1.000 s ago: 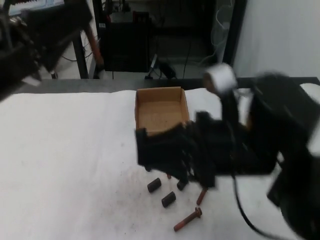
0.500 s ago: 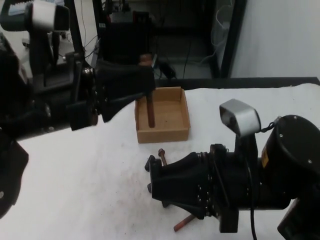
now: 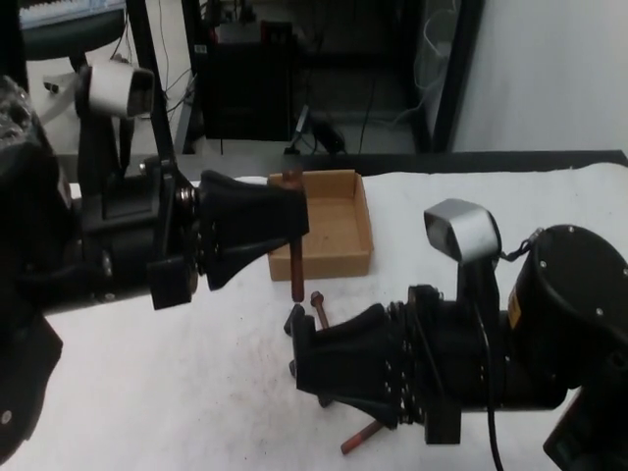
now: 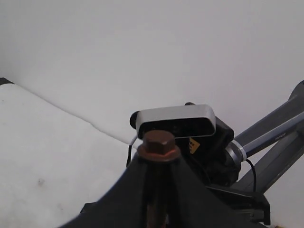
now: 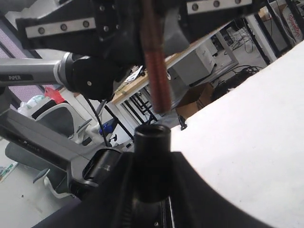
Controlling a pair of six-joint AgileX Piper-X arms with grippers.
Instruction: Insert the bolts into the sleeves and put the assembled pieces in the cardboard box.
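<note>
Bolt (image 3: 296, 270) upright in closed left gripper (image 3: 294, 220)

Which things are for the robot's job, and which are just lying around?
For the job: rusty brown metal bolt in the left end effector; black tube-shaped sleeve in the right end effector; open cardboard box; spare rusty bolt on the white cloth.
Just lying about: black metal racks; pale office chair.
</note>
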